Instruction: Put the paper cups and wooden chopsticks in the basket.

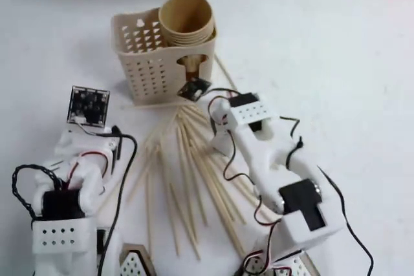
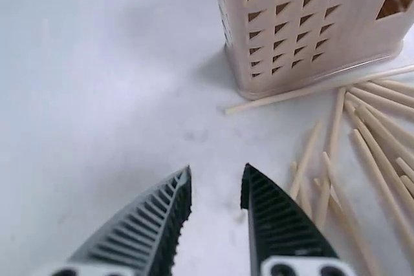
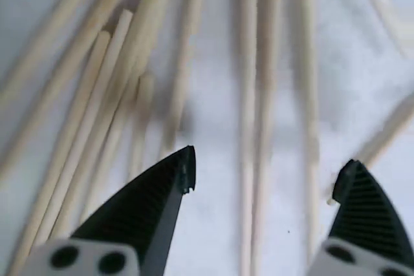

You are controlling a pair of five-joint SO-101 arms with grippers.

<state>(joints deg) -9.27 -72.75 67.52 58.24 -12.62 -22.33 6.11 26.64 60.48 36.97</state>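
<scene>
Hovering wide open over the scattered wooden chopsticks (image 3: pixel 249 63), the right gripper (image 3: pixel 268 169) likely needs to drop and pinch one; the left gripper (image 2: pixel 217 176) sits slightly parted, empty. Beyond, the paper cups (image 1: pixel 186 17) already stand stacked in the basket (image 1: pixel 139 63).

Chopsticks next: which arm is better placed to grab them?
Right. The right pincer is open directly over the scattered wooden chopsticks, with several lying in its gap. The left pincer hangs over bare table, with the chopsticks off to one side.
</scene>
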